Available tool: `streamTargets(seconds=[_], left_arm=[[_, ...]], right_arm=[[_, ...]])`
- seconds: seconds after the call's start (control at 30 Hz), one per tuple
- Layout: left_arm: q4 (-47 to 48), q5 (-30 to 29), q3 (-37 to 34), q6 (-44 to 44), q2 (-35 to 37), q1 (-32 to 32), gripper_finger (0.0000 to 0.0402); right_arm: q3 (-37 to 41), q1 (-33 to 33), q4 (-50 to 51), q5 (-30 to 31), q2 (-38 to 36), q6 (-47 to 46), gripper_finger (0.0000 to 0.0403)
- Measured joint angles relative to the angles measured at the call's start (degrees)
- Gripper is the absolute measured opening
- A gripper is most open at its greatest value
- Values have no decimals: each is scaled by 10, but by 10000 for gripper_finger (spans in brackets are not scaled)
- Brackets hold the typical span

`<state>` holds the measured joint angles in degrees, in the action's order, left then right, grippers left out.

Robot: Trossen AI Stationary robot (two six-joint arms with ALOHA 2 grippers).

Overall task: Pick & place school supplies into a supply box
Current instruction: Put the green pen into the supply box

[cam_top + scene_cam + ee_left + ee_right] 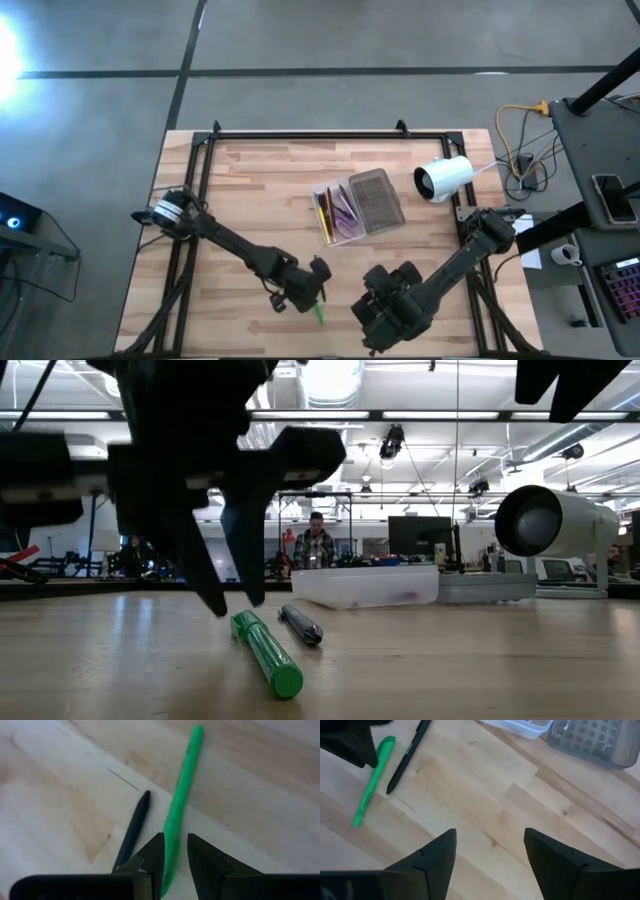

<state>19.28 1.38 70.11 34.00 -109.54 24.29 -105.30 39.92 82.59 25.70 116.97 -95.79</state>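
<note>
Left wrist view had left pincer (175, 851) fingers slightly apart astride green pen (180, 805), black pen (132, 831) just beside on tabletop (260, 795); high view had right pincer (490, 847) half open nearby, supply box (357, 206) mid-tabletop.

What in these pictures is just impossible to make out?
- High view: the black pen is hidden beneath the left tool.
- High view: supplies inside the supply box are too small to name.
- Left wrist view: the green pen has its lower end hidden behind the tool's fingers.
</note>
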Motion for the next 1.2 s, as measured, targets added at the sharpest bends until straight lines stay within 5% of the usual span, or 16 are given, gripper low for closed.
streamTargets(seconds=[0.37, 0.87, 1.2], left_arm=[[-10, -43, 1, 16, -18, 0, 68], [61, 36, 9, -17, -23, -31, 15], [125, 13, 29, -61, 42, -53, 14]], right_arm=[[0, 0, 1, 0, 0, 2, 226], [1, -2, 2, -1, 0, 0, 226], [2, 28, 76, 58, -15, -151, 209]])
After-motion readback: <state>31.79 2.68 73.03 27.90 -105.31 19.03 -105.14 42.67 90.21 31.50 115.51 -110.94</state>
